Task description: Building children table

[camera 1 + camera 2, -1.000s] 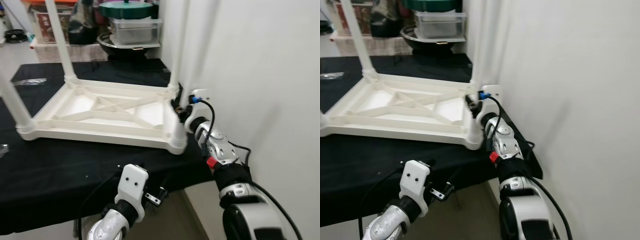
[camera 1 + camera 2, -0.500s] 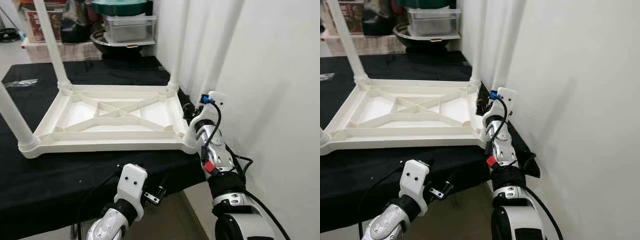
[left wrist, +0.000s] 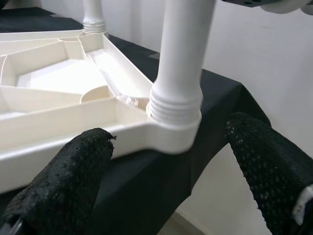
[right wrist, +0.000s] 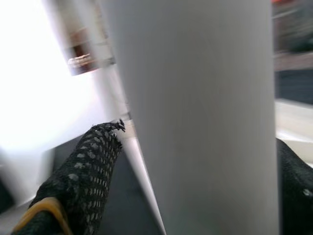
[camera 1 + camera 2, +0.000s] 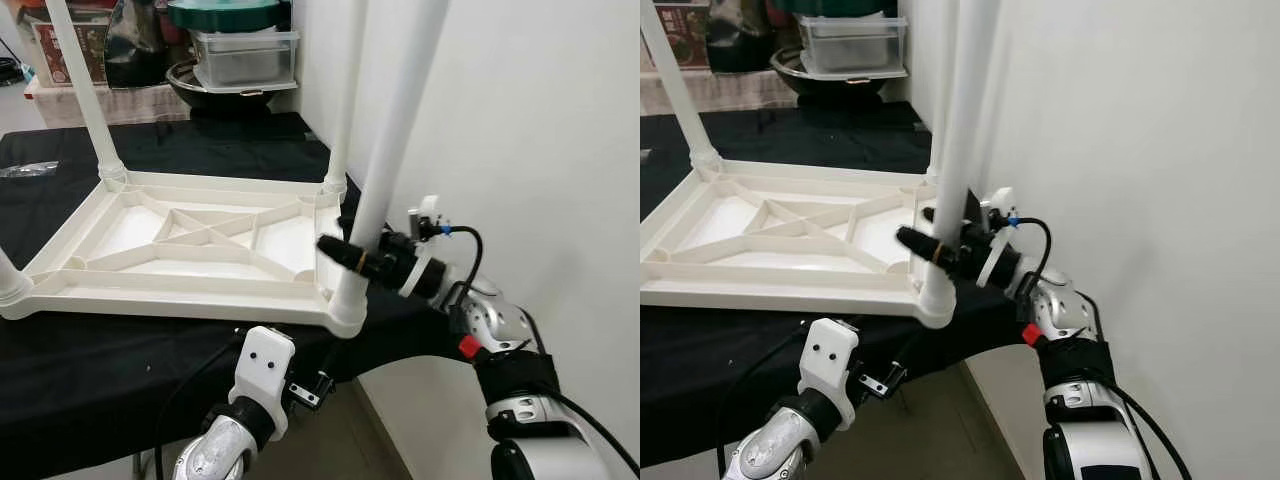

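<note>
A white plastic children's table (image 5: 190, 250) lies upside down on a surface (image 5: 120, 370) draped in black cloth, its ribbed underside facing up and its white legs standing upward from the corners. The near-right leg (image 5: 385, 170), the one closest to the white wall (image 5: 540, 140), rises from a ribbed socket at the table's front right corner, right at the edge of the surface.

The right gripper (image 5: 352, 256) reaches in from the wall side and its two black fingers lie either side of this leg, low down, just above the socket. In the right wrist view the leg (image 4: 195, 117) stands between the fingers (image 4: 83, 171), one on each side of it; the jaws are open around the leg.

The left gripper (image 3: 166, 181) is held lower, at the front edge of the surface below the same corner. In the left wrist view its fingers (image 3: 63, 176) are spread wide apart with nothing between them, pointing at the socket (image 3: 174, 110) and the corner of the table, near but not touching.

At the far end of the surface, against the wall, stand a clear plastic container (image 5: 245, 55) with a green lid (image 5: 225, 14) on top and a dark bowl (image 5: 225, 90) beneath it.
</note>
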`<state>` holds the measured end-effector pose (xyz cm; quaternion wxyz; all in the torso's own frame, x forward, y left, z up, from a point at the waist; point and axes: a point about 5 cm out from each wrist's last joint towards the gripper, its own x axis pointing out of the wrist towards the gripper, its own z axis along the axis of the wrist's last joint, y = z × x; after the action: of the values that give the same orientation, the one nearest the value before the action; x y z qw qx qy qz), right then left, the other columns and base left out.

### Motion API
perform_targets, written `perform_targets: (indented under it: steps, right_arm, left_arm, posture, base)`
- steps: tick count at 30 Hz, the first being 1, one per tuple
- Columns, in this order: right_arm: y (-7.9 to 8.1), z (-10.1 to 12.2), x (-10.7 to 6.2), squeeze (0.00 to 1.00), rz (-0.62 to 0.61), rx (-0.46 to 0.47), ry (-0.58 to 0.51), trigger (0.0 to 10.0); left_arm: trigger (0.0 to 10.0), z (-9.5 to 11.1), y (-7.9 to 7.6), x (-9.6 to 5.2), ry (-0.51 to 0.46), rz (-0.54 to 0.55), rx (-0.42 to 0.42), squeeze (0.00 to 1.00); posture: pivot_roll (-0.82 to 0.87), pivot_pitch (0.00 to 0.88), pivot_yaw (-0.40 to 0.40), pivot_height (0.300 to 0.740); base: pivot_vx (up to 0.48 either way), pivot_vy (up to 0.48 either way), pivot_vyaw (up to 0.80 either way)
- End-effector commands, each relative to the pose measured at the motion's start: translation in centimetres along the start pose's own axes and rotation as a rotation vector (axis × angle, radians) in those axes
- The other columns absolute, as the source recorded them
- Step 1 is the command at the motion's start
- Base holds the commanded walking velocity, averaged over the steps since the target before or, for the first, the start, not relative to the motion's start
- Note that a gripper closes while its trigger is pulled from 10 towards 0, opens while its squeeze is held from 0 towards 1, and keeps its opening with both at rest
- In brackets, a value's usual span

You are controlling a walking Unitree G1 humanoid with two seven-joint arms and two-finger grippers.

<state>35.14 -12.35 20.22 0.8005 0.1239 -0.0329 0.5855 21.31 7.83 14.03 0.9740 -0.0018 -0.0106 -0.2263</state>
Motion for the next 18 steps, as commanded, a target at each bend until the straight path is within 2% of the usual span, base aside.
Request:
perform_targets:
  steps: [1,4,5,9,12,13,15,16,17,18]
  right_arm:
    - [0.5,0.1,1.4,0.00,0.107,-0.002,0.032,10.0]
    - [0.5,-0.2,2.1,0.00,0.111,-0.015,0.052,10.0]
    - [0.1,-0.4,2.8,0.00,0.058,-0.032,0.064,0.0]
    - [-0.4,-0.4,3.6,0.00,-0.025,-0.061,0.056,0.0]
    - [-0.5,-0.1,3.5,0.00,-0.049,-0.089,0.024,0.0]
    - [-0.8,0.1,3.4,0.00,-0.101,-0.108,0.017,0.0]
    - [-0.8,0.1,3.4,0.00,-0.101,-0.108,0.017,0.0]
    - [-1.2,0.2,3.2,0.00,-0.154,-0.115,0.008,0.0]
    - [-1.9,0.4,2.9,0.00,-0.292,-0.138,-0.005,0.0]
    - [-1.9,0.4,2.9,0.00,-0.292,-0.138,-0.005,0.0]
  left_arm:
    - [10.0,-0.3,-0.1,-0.1,0.010,-0.001,0.000,0.00]
    - [10.0,-0.3,-0.1,-0.1,0.009,-0.001,0.000,0.00]
    - [10.0,-0.3,-0.2,-0.1,0.009,-0.001,0.001,0.00]
    - [10.0,-0.3,-0.3,-0.2,0.008,0.000,0.001,0.00]
    - [10.0,-0.3,-0.3,-0.2,0.008,0.000,0.000,0.00]
    - [10.0,-0.3,-0.3,-0.2,0.009,0.000,0.000,0.00]
    - [10.0,-0.3,-0.3,-0.2,0.009,0.000,0.000,0.00]
    - [10.0,-0.3,-0.2,-0.2,0.009,-0.001,0.000,0.00]
    - [10.0,-0.3,-0.3,-0.2,0.009,-0.004,0.000,0.00]
    - [10.0,-0.3,-0.3,-0.2,0.009,-0.004,0.000,0.00]
  posture:
    - [0.11,0.043,-0.094,0.740]
    - [0.11,0.043,-0.094,0.740]
    - [0.11,0.042,-0.095,0.740]
    - [0.11,0.036,-0.098,0.740]
    - [0.11,0.036,-0.098,0.740]
    - [0.11,0.031,-0.096,0.740]
    - [0.11,0.031,-0.096,0.740]
    - [0.10,0.031,-0.093,0.740]
    - [0.10,0.027,-0.093,0.740]
    - [0.10,0.027,-0.093,0.740]
  base:
    - [0.000,0.000,0.00]
    - [0.000,0.000,0.00]
    - [0.000,0.000,0.00]
    - [0.000,0.000,0.00]
    - [0.000,0.000,0.00]
    - [0.000,0.000,0.00]
    - [0.000,0.000,0.00]
    - [0.000,0.000,0.00]
    - [0.000,0.000,0.00]
    - [0.000,0.000,0.00]
